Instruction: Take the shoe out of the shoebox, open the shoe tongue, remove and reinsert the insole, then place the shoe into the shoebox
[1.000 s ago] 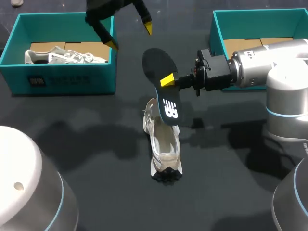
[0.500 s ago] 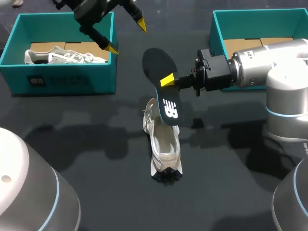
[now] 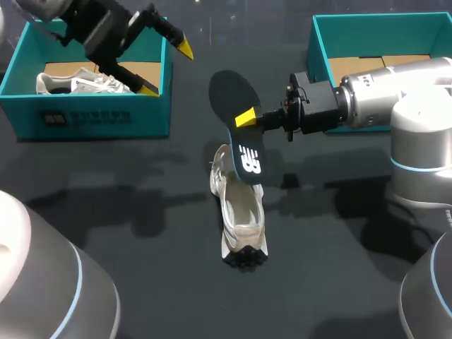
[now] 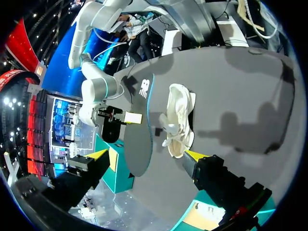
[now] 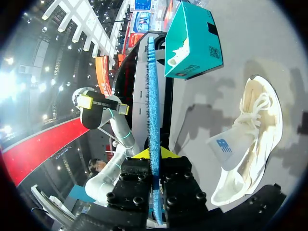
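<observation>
Teal cardboard marks both far corners of the black table (image 3: 141, 205). The left shoebox (image 3: 92, 116) holds a second sneaker (image 3: 79, 82) lying on brown card, and the right shoebox (image 3: 367, 32) is partly covered by the right arm (image 3: 395, 99), which reaches across its front wall toward the middle. The shoe (image 3: 240, 219), a white lace-up sneaker, lies on the table between the two boxes, well apart from both, with its length running from far to near. In the right wrist view its tongue, which bears a blue mark, stands out from the opening. The insole (image 3: 236, 120), dark on its upper face and blue along its edge, is out of the shoe and held up at a tilt. The right gripper (image 3: 245, 119) is closed on its middle, one yellow-tipped finger on each face, and the far finger is hidden behind the insole in the head view. The insole's lower end covers the far end of the shoe from above, and whether the two touch cannot be told. The left gripper (image 3: 167, 68) hangs over the near right corner of the left shoebox with its fingers spread wide and nothing between them. In its own wrist view the insole and the shoe lie ahead of it, with the insole standing between it and the right gripper.
</observation>
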Available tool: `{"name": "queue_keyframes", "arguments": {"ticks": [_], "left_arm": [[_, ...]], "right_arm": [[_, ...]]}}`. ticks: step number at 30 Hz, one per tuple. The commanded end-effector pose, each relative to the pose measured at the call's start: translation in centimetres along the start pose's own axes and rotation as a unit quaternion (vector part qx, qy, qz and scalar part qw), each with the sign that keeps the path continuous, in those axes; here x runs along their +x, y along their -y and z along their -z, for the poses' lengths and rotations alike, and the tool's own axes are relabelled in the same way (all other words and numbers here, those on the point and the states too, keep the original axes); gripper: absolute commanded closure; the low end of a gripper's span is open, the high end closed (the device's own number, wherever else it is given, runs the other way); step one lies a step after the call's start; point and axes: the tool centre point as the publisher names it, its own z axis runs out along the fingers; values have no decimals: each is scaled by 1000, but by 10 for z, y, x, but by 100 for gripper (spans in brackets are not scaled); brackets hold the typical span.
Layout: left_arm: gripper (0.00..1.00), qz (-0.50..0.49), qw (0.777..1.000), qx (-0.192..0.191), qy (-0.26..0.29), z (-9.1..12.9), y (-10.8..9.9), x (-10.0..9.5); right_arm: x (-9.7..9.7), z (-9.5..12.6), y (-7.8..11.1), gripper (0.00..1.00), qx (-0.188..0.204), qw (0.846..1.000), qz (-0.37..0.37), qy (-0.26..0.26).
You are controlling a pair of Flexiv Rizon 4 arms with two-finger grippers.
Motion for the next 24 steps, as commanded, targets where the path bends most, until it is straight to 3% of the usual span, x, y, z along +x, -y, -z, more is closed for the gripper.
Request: {"name": "queue_keyframes", "arguments": {"ticks": [1, 3, 5, 9, 10, 19, 20, 22, 24], "left_arm": [[0, -1, 999, -4, 45, -2, 4, 6], [0, -3, 998, -20, 54, -9, 4, 9], [0, -5, 996, -8, 86, -22, 0, 16], [0, -22, 989, -56, 132, -53, -9, 30], [0, -34, 989, -40, 140, -56, -10, 33], [0, -34, 989, -40, 140, -56, -10, 33], [0, -37, 988, -73, 130, -64, -9, 33], [0, -34, 987, -56, 146, -73, -10, 34], [0, -39, 986, -72, 148, -80, -9, 35]], "right_arm": [[0, -1, 0, 100, 0, 1000, 0, 1], [0, -1, 0, 100, 0, 1000, 0, 1], [0, -1, 0, 100, 0, 1000, 0, 1], [0, -1, 0, 100, 0, 1000, 0, 1], [0, -1, 0, 100, 0, 1000, 0, 1], [0, -1, 0, 100, 0, 1000, 0, 1], [0, -1, 0, 100, 0, 1000, 0, 1], [0, -1, 0, 100, 0, 1000, 0, 1], [0, -1, 0, 100, 0, 1000, 0, 1]]}}
